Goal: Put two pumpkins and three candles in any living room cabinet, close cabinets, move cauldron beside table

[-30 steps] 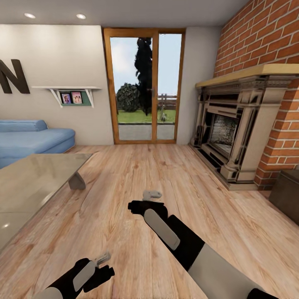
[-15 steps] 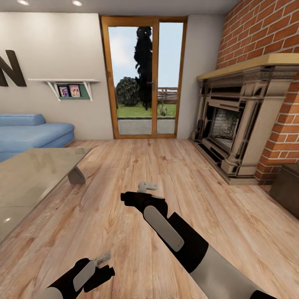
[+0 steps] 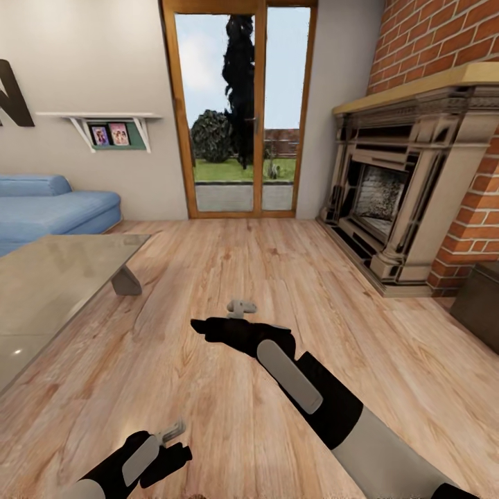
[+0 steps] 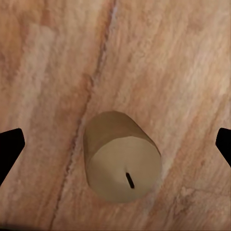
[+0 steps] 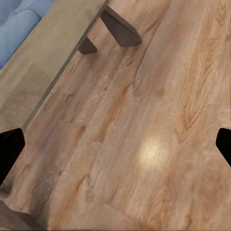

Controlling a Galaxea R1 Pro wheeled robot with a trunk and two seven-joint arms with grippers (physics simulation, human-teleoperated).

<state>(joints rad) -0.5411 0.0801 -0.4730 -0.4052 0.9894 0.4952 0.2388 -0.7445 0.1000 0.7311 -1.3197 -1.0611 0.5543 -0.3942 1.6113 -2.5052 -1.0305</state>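
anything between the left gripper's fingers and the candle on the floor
Nothing: in the left wrist view the candle stands alone on bare wood floor, centred between the open left gripper fingertips, untouched.

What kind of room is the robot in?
It looks like a living room: there's a blue sofa, a brick fireplace, a low glossy coffee table, and a glass door to a garden.

We see a wooden floor with clear grain and a faint sheen, and on it a matt, waxy beige candle. The table has a glossy, reflective grey top. The sofa looks like soft blue cloth. Rough red brick backs the carved stone-like fireplace.
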